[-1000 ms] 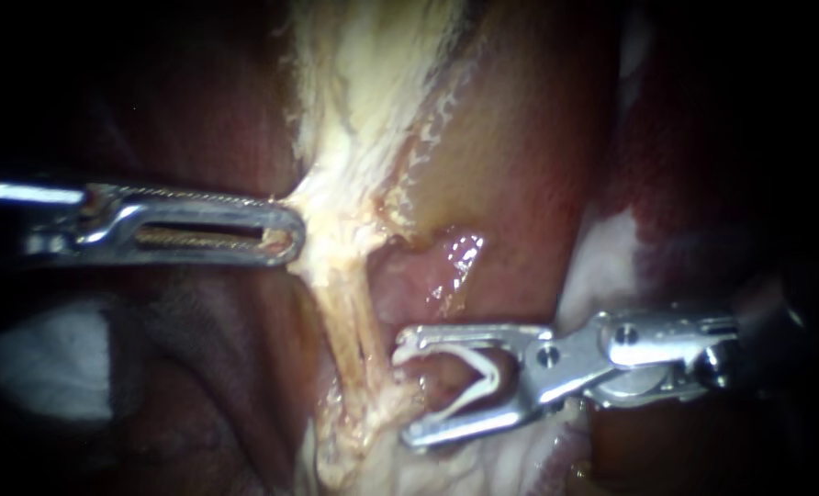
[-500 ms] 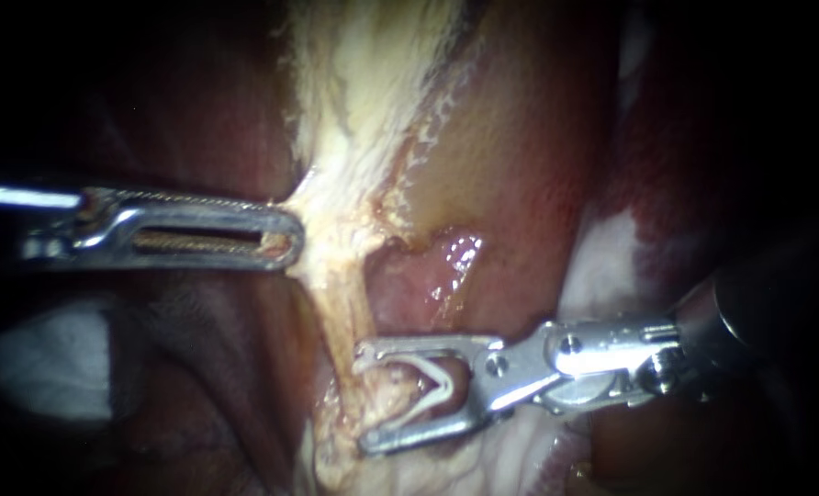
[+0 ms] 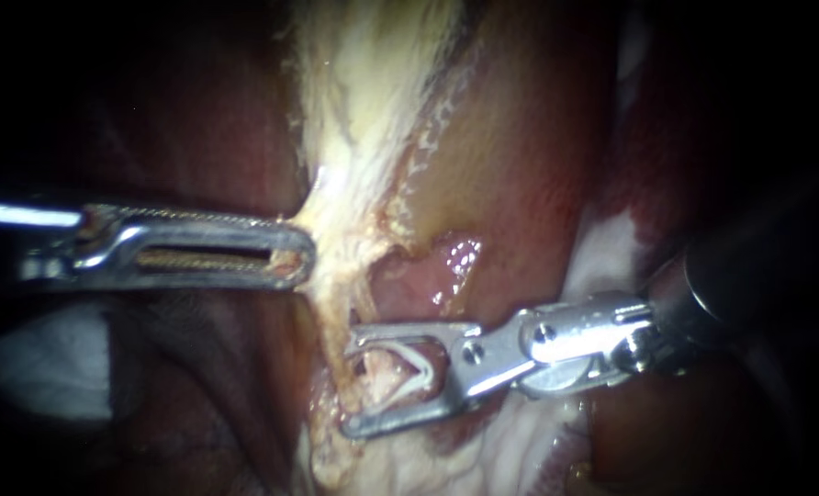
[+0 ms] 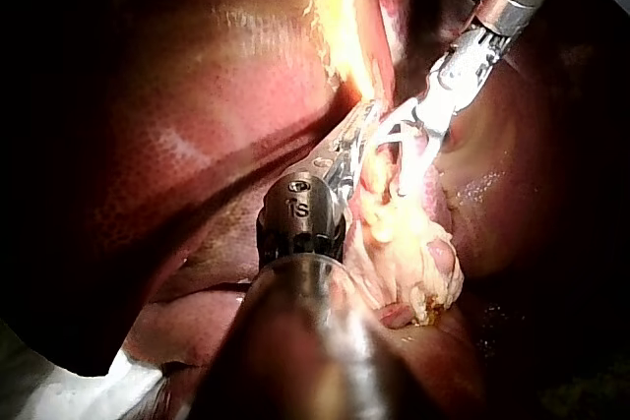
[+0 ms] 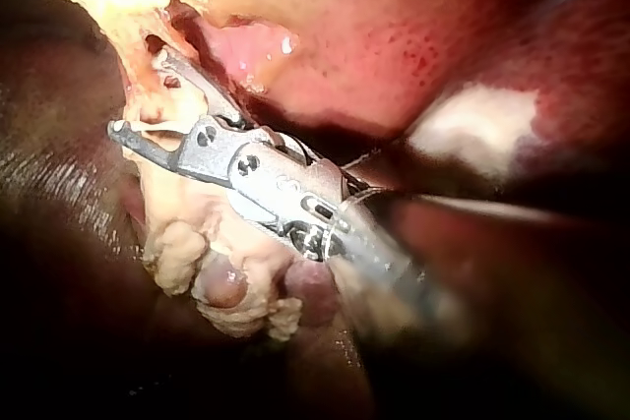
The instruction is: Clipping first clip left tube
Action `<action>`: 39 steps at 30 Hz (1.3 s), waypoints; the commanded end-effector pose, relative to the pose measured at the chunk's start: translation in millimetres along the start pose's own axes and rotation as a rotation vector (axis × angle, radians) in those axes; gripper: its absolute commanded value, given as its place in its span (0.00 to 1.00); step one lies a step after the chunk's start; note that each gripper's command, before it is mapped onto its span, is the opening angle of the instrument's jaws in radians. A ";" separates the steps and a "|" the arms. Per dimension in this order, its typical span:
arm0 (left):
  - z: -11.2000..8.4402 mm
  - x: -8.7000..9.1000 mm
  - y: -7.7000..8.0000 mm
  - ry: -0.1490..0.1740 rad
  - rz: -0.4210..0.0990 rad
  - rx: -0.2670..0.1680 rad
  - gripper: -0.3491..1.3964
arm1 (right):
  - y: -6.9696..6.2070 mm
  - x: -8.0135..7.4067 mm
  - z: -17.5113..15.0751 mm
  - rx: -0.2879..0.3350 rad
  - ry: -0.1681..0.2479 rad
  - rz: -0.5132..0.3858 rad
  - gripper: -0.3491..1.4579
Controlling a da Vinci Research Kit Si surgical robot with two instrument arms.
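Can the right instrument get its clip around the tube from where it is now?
Probably yes: the right instrument holds the open clip astride the pale tube; the left instrument grips tissue beside it.

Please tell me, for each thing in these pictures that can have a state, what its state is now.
Left instrument: jaws shut on the pale tissue.
Right instrument: jaws apart, holding the clip between them.
Clip: open, not yet pressed shut.
Tube: between the clip's legs, not yet clipped.
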 end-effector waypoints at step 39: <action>0.1 -0.3 1.2 0.003 0.000 0.004 0.00 | -2.9 -1.6 5.8 0.185 0.023 0.161 0.49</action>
